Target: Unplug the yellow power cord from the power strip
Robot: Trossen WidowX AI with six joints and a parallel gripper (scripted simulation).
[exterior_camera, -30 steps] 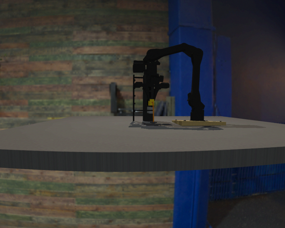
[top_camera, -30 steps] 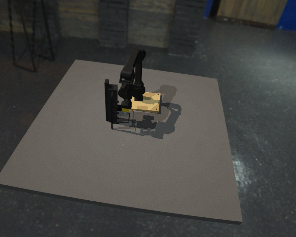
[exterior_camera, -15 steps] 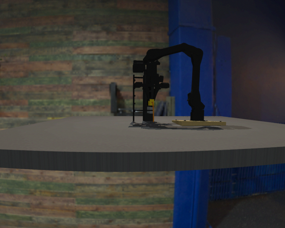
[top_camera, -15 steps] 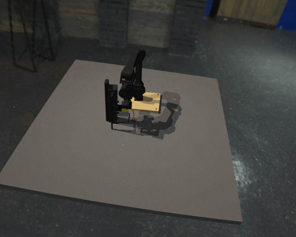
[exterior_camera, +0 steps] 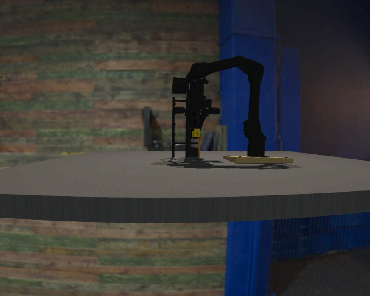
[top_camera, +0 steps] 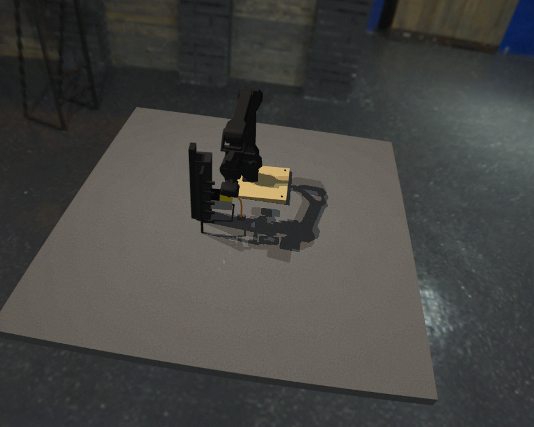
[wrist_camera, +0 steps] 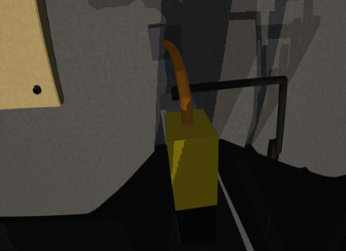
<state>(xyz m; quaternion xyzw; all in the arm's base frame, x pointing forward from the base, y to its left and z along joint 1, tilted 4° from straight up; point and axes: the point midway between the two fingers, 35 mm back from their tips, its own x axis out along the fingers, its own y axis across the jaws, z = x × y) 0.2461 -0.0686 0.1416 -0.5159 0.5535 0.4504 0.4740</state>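
Centrally in the wrist view, the tool is clenched on the yellow plug, whose long axis runs up-down in frame. Its orange cord curves toward the upper middle, down to the tabletop, beside the upright black power strip.

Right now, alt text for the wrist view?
The gripper is shut on a yellow plug, seen from above. An orange cord curves away from the plug's far end over the grey table, with a tan base plate at upper left.
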